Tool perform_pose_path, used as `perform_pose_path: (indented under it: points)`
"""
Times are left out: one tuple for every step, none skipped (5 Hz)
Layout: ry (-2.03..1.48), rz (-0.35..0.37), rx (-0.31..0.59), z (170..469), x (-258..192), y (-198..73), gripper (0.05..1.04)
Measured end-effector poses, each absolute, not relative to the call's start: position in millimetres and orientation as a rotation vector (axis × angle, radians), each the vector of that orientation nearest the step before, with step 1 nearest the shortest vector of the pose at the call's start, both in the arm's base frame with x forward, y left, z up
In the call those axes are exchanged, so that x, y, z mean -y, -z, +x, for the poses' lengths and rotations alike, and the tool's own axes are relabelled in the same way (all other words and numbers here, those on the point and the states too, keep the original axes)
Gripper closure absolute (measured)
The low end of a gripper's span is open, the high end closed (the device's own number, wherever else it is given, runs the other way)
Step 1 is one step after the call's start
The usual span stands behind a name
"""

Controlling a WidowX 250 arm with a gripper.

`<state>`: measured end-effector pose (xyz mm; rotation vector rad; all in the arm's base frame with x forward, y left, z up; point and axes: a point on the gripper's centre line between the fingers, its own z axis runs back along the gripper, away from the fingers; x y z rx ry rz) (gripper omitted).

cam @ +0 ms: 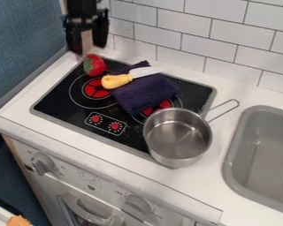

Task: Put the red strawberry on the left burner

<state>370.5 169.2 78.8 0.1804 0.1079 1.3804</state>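
Note:
At the upper left, the black gripper [88, 43] hangs with its two fingers apart and nothing visible between them. Just below the fingertips is the red strawberry [95, 65], its green part facing left, at the back left corner of the black cooktop. The left burner [97, 88], a red disc inside white rings, lies in front of the strawberry. A yellow-handled knife [116, 80] covers part of the burner's right side, its blade over a dark purple cloth [145, 93].
A metal saucepan [177, 137] stands at the cooktop's front right, its handle toward the back right. The grey sink [232, 164] is at the right. A tiled wall [182, 22] runs behind, and a blue wall borders the left.

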Motion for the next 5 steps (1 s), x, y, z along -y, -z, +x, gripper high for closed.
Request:
perform_pose_path:
  points:
    - [-1.354,0.241,-0.106,369,-151,-100,0.083]
    - [-1.204,0.278,-0.045,374,-116,-125,0.083]
    - [-0.986,0.217,-0.061,368,-85,-121,0.083]
    - [-0.751,0.176,-0.058,375,-58,-119,0.083]
    - [-0.478,0.144,-0.066,380,-29,-122,0.083]
